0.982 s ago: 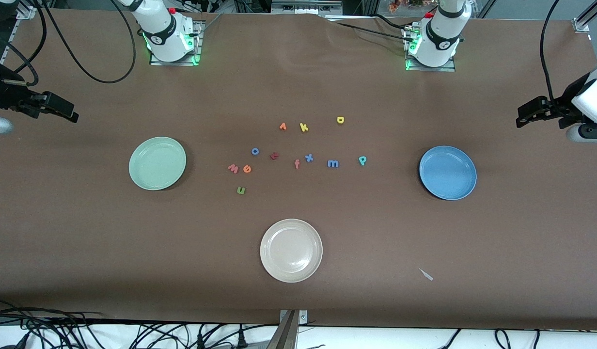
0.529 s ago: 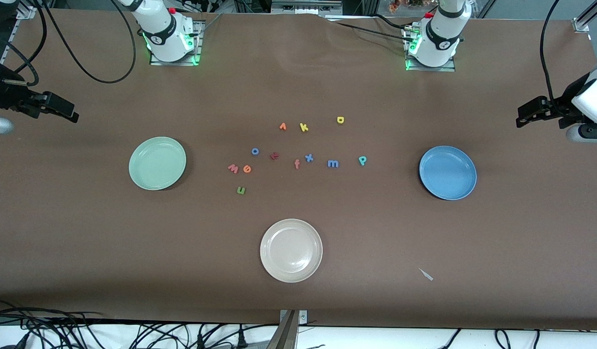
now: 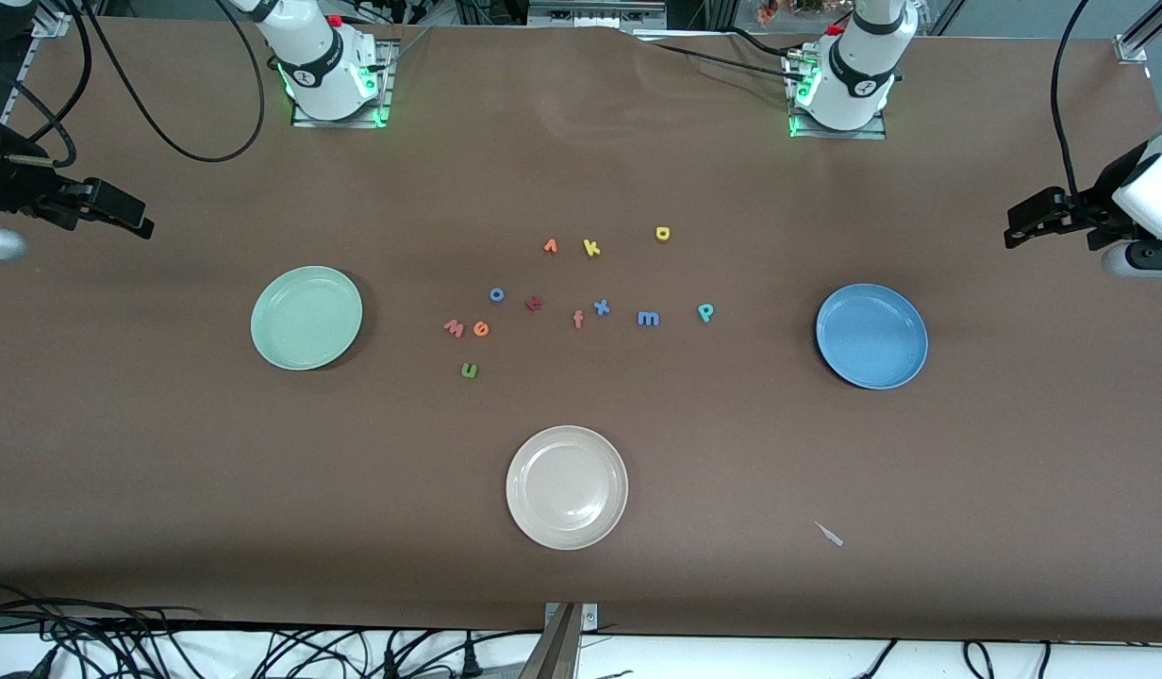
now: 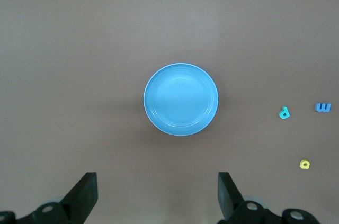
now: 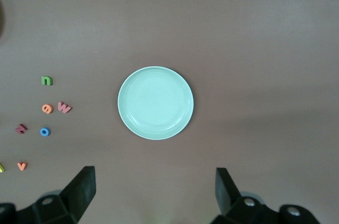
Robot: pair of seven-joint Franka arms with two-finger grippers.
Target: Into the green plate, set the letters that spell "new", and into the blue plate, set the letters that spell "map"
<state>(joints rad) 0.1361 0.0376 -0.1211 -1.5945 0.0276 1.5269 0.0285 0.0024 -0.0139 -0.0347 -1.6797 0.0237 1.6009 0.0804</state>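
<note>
The green n (image 3: 469,370), orange e (image 3: 481,329) and salmon w (image 3: 454,327) lie on the table beside the empty green plate (image 3: 307,317). Toward the empty blue plate (image 3: 871,337) lie the blue m (image 3: 647,319), teal p (image 3: 705,311) and yellow a (image 3: 663,233). My left gripper (image 4: 158,179) hangs open and empty, high over the table's left-arm end, looking down on the blue plate (image 4: 180,99). My right gripper (image 5: 154,173) hangs open and empty over the right-arm end, above the green plate (image 5: 155,102).
A beige plate (image 3: 567,488) sits nearer the front camera than the letters. Among them lie an orange arrow-like letter (image 3: 550,246), yellow k (image 3: 591,247), blue o (image 3: 496,294), dark red letter (image 3: 534,303), salmon f (image 3: 578,320) and blue x (image 3: 601,306).
</note>
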